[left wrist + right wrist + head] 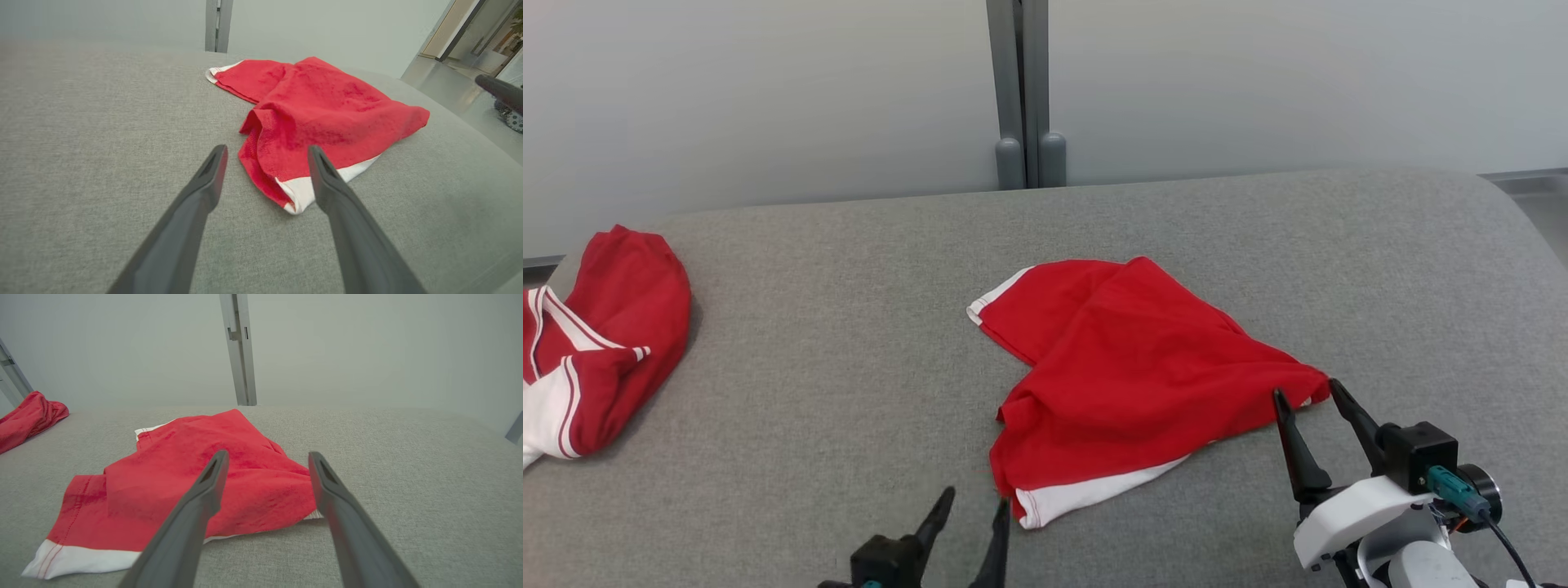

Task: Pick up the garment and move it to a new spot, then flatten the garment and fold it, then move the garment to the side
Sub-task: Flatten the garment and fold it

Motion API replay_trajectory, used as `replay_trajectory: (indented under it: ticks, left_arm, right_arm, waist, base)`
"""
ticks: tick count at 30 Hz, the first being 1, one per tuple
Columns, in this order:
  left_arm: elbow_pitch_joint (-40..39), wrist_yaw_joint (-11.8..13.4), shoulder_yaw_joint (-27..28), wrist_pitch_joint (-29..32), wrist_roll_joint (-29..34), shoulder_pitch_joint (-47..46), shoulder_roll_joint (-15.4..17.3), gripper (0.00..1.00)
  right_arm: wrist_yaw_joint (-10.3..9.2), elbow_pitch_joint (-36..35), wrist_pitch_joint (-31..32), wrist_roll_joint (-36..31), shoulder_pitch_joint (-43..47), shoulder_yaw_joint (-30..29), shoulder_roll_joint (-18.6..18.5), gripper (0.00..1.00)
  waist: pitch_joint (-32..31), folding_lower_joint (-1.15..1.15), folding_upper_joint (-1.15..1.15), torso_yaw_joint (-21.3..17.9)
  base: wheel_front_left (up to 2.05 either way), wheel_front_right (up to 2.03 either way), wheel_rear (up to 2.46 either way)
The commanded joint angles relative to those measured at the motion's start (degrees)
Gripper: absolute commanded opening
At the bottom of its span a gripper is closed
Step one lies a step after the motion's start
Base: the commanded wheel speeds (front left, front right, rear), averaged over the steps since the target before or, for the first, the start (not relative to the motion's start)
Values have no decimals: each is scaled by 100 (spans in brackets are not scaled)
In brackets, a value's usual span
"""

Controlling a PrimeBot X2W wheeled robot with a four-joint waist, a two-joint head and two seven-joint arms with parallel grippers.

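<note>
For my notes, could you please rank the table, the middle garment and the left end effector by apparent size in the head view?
1. table
2. middle garment
3. left end effector, though the bottom edge cuts it off

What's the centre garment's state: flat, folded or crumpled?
Crumpled. The garment lies loosely bunched on the grey surface, one layer flopped over another with wrinkles. It is neither spread flat nor neatly folded.

The left hand (974, 502), two long dark fingers spread wide, rises from the bottom edge; the right hand (1307, 392), on a white wrist (1356, 508), is spread likewise, fingers tilted leftward
</note>
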Motion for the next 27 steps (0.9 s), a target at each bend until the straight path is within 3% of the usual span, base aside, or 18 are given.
replay_trajectory:
  ticks: [1, 13, 23, 24, 26, 27]
  left_arm:
    - [195, -43, -172, 2, -52, -211, 20, 100]
    - [1712, -90, -1151, 2, -656, -1070, 23, 100]
    - [1995, 11, -1327, -8, -893, -1347, 23, 100]
    - [1995, 20, -1338, -8, -898, -1352, 23, 91]
    - [2019, 34, -1363, -9, -923, -1385, 23, 45]
    - [2030, 48, -1372, -9, -918, -1440, 23, 29]
  right_arm:
    - [-7, 1, -28, -32, -22, 20, -17, 100]
    - [-8, 69, -28, -107, -144, 99, -16, 100]
    - [-8, 54, -28, -108, -153, 25, -16, 100]
    - [-8, 68, -28, -105, -150, 22, -16, 100]
    - [-7, 122, -28, -90, -136, 5, -16, 100]
    - [-8, 165, -28, -74, -134, -8, -16, 100]
  waist:
    - [64, 0, 0, -67]
    - [375, 0, 0, -548]
    - [467, 0, 0, -680]
    - [467, 0, 0, -684]
    - [471, 0, 0, -689]
    - [479, 0, 0, -688]
  base:
    - [0, 0, 0]
    - [0, 0, 0]
    - [0, 0, 0]
    - [0, 0, 0]
    - [0, 0, 0]
    - [0, 0, 0]
